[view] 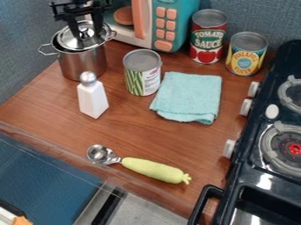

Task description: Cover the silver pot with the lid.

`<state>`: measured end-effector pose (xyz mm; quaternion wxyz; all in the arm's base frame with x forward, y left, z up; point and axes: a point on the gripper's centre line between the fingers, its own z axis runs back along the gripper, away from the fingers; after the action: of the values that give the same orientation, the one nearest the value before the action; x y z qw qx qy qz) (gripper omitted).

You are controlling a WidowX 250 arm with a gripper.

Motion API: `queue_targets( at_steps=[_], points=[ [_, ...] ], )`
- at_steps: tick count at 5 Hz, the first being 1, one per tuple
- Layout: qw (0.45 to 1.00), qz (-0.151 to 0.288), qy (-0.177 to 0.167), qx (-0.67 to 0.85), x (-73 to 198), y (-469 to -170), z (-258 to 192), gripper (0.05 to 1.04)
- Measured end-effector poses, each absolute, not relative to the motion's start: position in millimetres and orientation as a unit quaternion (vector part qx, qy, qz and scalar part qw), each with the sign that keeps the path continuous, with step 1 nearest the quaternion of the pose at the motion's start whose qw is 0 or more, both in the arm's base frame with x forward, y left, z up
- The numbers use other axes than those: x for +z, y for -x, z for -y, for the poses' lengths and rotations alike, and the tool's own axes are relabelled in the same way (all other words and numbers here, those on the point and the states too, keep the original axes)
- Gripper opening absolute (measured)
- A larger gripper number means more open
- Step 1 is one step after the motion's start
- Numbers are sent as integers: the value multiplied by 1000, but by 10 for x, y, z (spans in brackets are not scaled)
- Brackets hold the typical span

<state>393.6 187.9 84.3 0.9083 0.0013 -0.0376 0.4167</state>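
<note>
Cam view: we had the black gripper (pixel 78 34) at the upper L, pointing down over the silver pot (pixel 82 66), right at the lid's knob. The lid (pixel 93 41) was directly below the gripper, at the pot's mouth, w/ a dark gap showing btwn its edge & the pot rim on the L side. We couldn't tell whether the gripper was open, closed or gripping the lid.

Labels: we saw 3 cans w/ printing. The red can (pixel 208 41), upper R, had big pale lettering over a tomato pic. The yellow can (pixel 246 57), just R of it, had lettering & a round blue patch. The third can (pixel 142 74), R of the pot, had green stalks or beans pictured on its label, w/ small print on a white part.

Rest of same view: a white shaker (pixel 93 100) w/ a metal top stood in front of the pot. A folded turquoise cloth (pixel 187 96) lay R of the third can. A metal scoop (pixel 154 170) w/ a yellow-green handle lay near the front of the wood counter (pixel 53 105). We had a teal toy microwave (pixel 164 24) w/ orange btns at the back, & a black toy stove (pixel 253 169) along the R edge.
</note>
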Motion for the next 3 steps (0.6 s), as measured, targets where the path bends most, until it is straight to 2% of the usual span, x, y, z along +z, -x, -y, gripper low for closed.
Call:
queue_targets(
  at_steps=[1, 3],
  points=[
    [908, 42, -3, 416, 851, -3945, -1888, 294],
    [907, 41, -2, 419, 843, -3931, -1872, 284]
  ],
)
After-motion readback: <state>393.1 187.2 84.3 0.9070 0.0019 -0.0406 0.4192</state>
